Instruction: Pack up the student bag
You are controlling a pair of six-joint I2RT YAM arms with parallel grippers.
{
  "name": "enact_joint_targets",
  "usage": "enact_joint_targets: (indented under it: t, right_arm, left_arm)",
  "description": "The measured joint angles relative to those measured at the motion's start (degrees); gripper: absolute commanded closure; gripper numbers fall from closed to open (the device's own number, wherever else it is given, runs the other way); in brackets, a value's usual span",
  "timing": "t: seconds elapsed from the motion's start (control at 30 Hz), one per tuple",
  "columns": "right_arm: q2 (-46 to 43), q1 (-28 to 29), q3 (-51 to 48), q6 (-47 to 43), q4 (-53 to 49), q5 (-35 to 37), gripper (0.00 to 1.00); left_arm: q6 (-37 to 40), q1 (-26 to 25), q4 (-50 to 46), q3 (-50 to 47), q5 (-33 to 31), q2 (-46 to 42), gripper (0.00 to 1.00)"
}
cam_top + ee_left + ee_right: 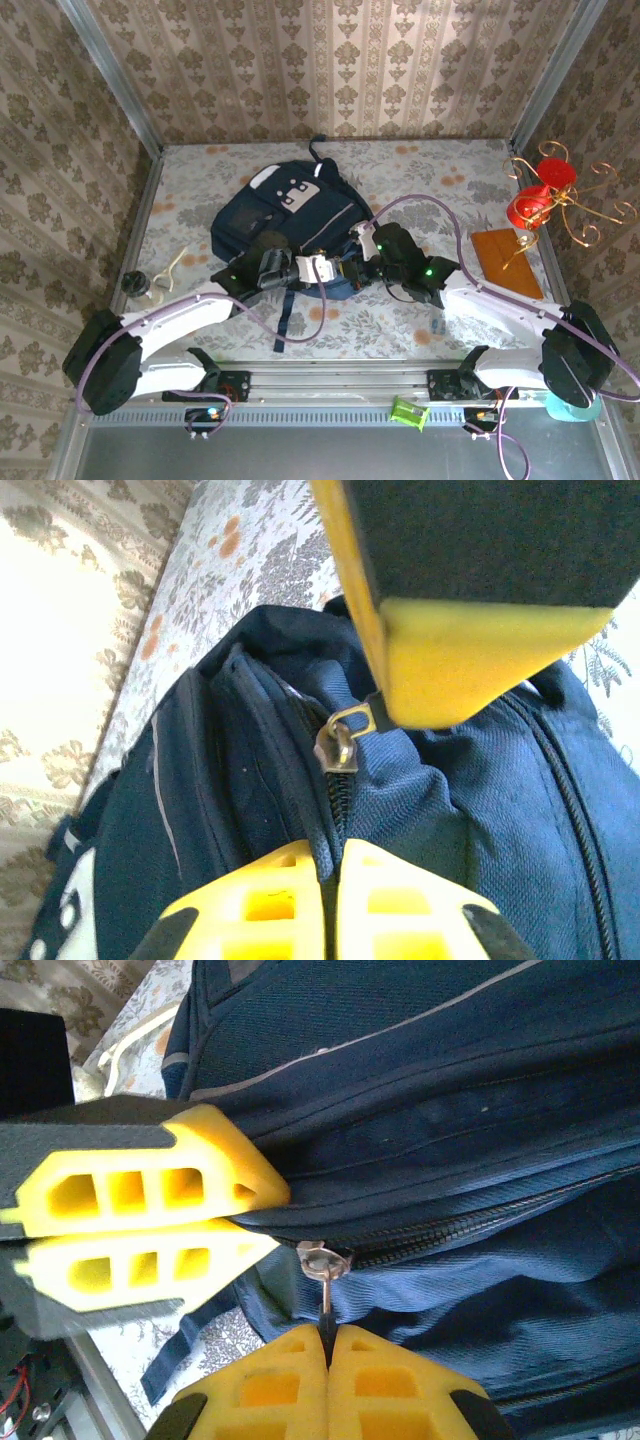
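Yellow fingers of the right gripper (328,1350) press together on the metal zip pull (322,1260) of the student bag (290,215), pinching it at their tips. Just to its left, the left gripper (330,875) is squeezed closed on a fold of navy fabric along the same zip. The bag lies flat on the floral table (440,330) directly ahead of both grippers, its white-and-grey patch on the side far from them. An orange-brown board (505,262) lies well off to the right arm's outer side.
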Motion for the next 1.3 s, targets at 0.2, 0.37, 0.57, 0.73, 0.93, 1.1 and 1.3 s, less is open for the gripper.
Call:
enact_joint_targets:
  t: [0.2, 0.37, 0.57, 0.73, 0.93, 1.1, 1.3]
  right_arm:
    - [0.8, 0.9, 2.2, -0.2, -3.0, 7.8, 1.0]
    - [3.3, 0.9, 4.7, -0.2, -6.1, 14.2, 1.0]
    - [7.1, 0.6, 7.9, -0.2, -9.1, 20.2, 1.0]
    - [10.5, -0.5, 9.8, -0.2, -9.7, 22.0, 1.0]
    - [10.0, -0.8, 8.1, -0.5, -7.3, 19.7, 1.0]
    - [6.7, -0.5, 5.1, -0.5, -4.4, 16.0, 1.0]
    - [4.2, 0.4, 3.5, -0.3, -2.9, 14.1, 1.0]
  left_arm:
    - [-0.2, 3.5, -0.5, -2.8, 4.6, -3.9, 1.0]
    - [-1.6, 7.0, 0.3, -5.9, 7.8, -7.8, 1.0]
    - [-3.8, 10.2, 2.4, -9.4, 10.9, -11.5, 1.0]
    - [-5.1, 12.9, 4.2, -11.4, 11.7, -12.8, 0.87]
    - [-8.8, 13.9, 2.5, -11.1, 10.2, -12.9, 0.38]
    - [-12.2, 8.2, -0.5, -8.2, 7.5, -13.5, 0.31]
    - [-12.4, 0.8, -1.7, 0.2, 3.0, -5.0, 0.4]
